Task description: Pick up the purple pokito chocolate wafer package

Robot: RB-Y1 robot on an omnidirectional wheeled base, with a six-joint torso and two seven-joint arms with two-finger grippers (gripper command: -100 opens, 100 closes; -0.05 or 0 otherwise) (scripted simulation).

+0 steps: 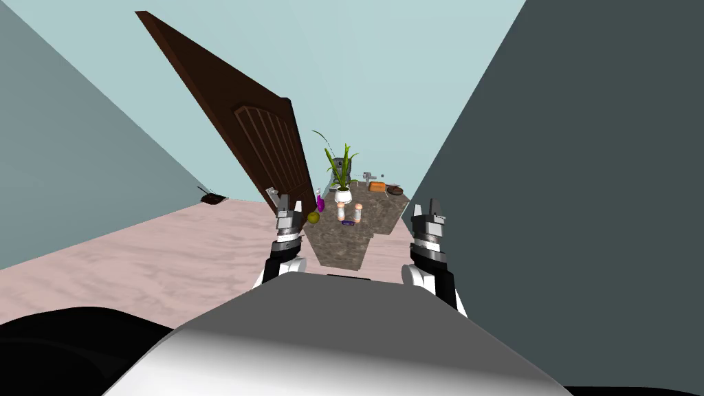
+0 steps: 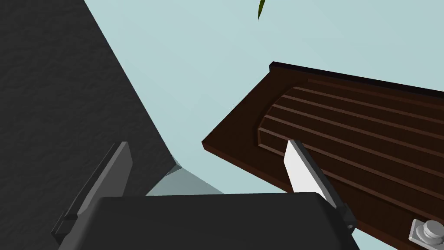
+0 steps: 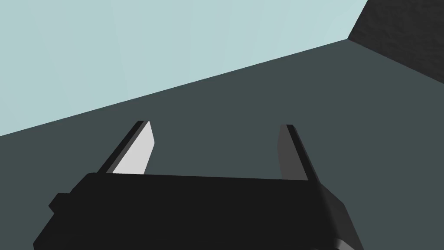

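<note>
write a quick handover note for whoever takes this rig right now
Left gripper: open, empty, raised beside the brown door.
Right gripper: open, empty, raised near the dark wall.
Purple package: lies on the speckled table ahead, just in front of two pinkish shakers, apart from both grippers.
Done: nothing grasped yet.
Left: approach the table, reach down, grip the package, lift.

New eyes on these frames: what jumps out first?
The big dark brown door looms left of centre, beside the table. On the table a green plant stands out, with the small purple package lying nearer me, in front of it. The left gripper and right gripper are open and empty, one at each side of the table's near end.
</note>
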